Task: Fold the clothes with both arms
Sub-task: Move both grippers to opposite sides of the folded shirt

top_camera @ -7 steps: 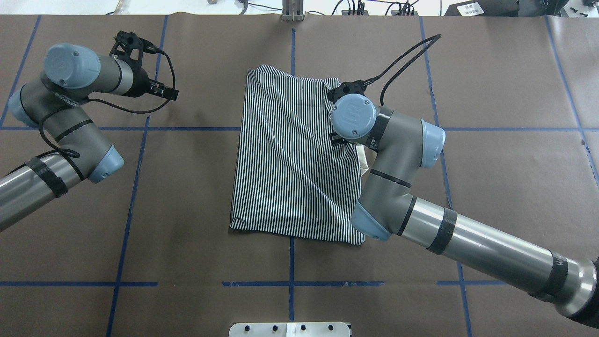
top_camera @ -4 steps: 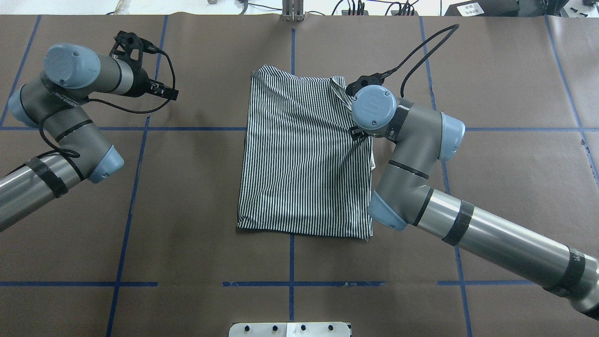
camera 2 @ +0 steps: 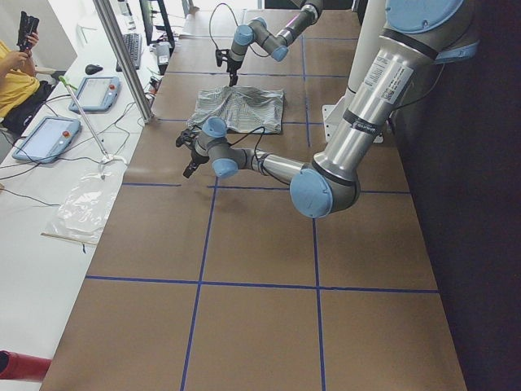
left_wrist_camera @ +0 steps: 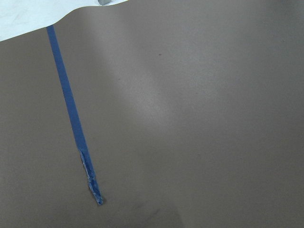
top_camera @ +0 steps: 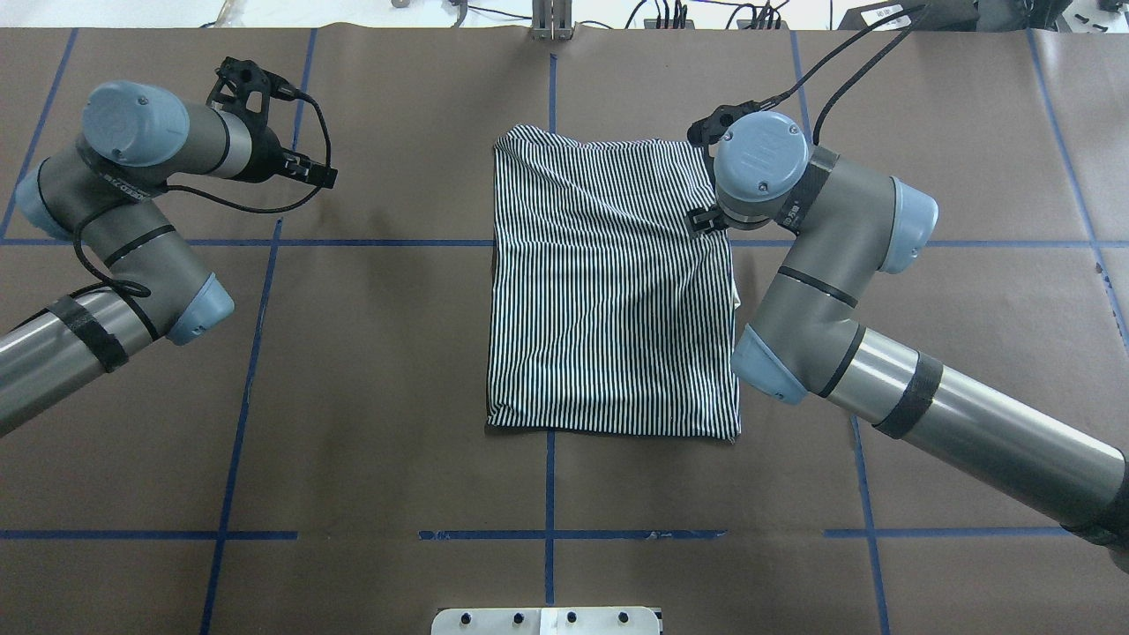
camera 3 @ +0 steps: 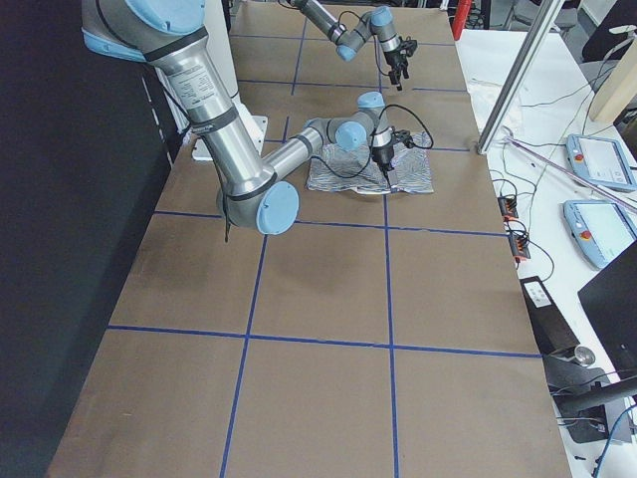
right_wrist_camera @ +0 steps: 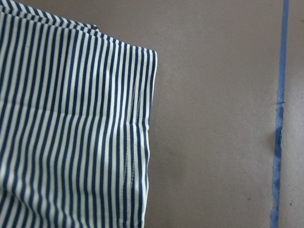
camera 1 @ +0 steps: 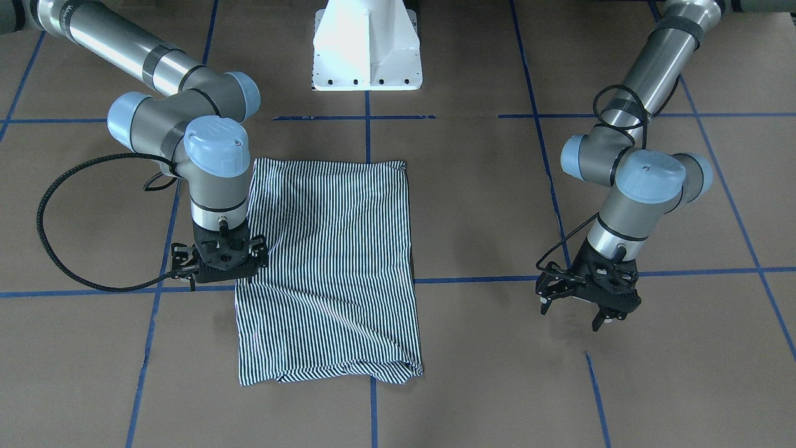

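1. Right black two-finger gripper (camera 1: 219, 261): low at the cloth's left edge in the front-facing view. The jaws are wide open, so it is not pinching fabric.
2. Left black two-finger gripper (camera 1: 584, 297): right of that frame, fingers spread wide, empty, over bare paper, well apart from the garment.
3. Navy-and-white thin-striped shirt (top_camera: 609, 300): folded rectangle, centre of the overhead frame, lying flat with a few wrinkles. Judged light, limp and apt to slide; best taken at corners or hemmed edges.
4. Brown paper table cover (top_camera: 353, 397), gridded with blue tape.
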Robot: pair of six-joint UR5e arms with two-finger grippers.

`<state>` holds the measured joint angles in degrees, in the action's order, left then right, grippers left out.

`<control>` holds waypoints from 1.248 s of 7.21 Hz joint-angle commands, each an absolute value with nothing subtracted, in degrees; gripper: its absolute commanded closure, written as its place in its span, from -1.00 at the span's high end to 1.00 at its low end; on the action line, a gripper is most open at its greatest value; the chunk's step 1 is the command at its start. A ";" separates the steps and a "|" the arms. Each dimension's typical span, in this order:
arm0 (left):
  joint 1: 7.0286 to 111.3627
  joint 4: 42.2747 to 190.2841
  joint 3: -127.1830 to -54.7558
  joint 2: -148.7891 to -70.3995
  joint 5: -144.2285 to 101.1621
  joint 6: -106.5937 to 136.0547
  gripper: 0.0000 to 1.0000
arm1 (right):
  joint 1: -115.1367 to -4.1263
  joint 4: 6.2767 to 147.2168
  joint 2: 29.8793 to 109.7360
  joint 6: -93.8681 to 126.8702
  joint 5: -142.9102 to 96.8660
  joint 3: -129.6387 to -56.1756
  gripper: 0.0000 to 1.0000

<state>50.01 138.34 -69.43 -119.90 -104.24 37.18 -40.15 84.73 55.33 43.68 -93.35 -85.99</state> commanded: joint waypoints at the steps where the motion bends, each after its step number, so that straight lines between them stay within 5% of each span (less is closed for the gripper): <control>1: 50.01 137.99 -71.87 -119.62 -104.24 37.26 1.00 | -40.95 77.22 56.24 47.08 -97.45 -86.57 1.00; 4: 47.49 133.89 -87.03 -116.99 -110.12 54.78 1.00 | -39.73 50.42 70.62 63.95 -100.61 -91.91 1.00; 6: 37.49 128.16 -98.21 -116.28 -104.81 69.78 1.00 | -37.72 50.10 78.88 76.74 -99.50 -103.39 1.00; 8: 27.56 128.06 -100.72 -116.28 -95.41 84.75 1.00 | -33.24 50.10 84.18 87.50 -93.19 -111.33 1.00; 9: 23.51 125.88 -100.37 -116.63 -91.01 88.99 0.70 | -32.87 50.10 84.55 89.10 -92.99 -112.14 1.00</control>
<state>29.00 127.69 -100.01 -116.37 -96.62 82.21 -34.14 50.15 82.97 85.47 -94.48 -109.64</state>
